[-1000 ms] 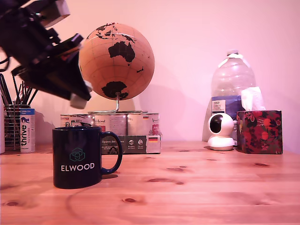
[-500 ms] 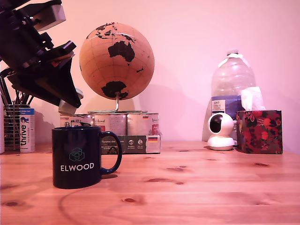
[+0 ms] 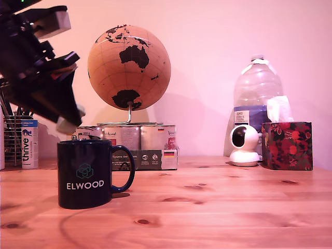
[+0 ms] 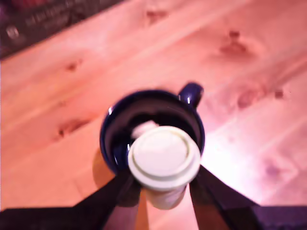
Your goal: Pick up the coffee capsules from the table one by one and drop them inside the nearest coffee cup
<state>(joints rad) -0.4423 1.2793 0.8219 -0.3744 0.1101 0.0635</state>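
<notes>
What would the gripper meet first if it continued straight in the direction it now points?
Probably the open mouth of the dark navy glossy mug: the wrist view shows the gripper holding a pale tapered capsule over that opening. The exact depth is unclear.

Coffee cup [image 4: 109,136] interior largely hidden behind the blurred capsule [image 4: 164,155]; arm [image 3: 31,78] cropped by the exterior view's left edge.
</notes>
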